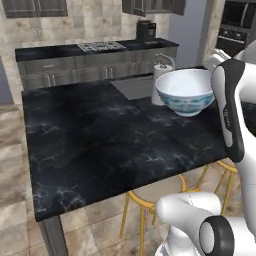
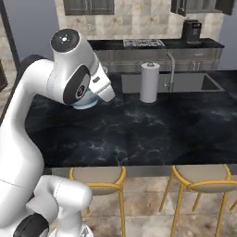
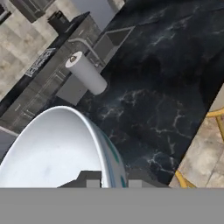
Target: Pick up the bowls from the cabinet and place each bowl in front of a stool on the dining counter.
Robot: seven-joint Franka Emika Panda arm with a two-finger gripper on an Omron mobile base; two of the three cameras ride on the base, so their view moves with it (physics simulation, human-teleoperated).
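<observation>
Above the dining counter (image 1: 100,145), the blue-patterned bowl (image 1: 186,91) hangs pinched by its rim in the closed tool (image 3: 113,181) (paper towel roll (image 2: 149,82) just beyond); best lower it level before the left-hand stool.

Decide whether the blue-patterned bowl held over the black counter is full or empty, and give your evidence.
Empty. In the hand view the bowl's inside is bare white, with nothing in it. The gripper pinches its rim above the dining counter.

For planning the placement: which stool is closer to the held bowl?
The left stool in the right base view; the bowl hangs over the dining counter beyond it, the other stool stands aside.
</observation>
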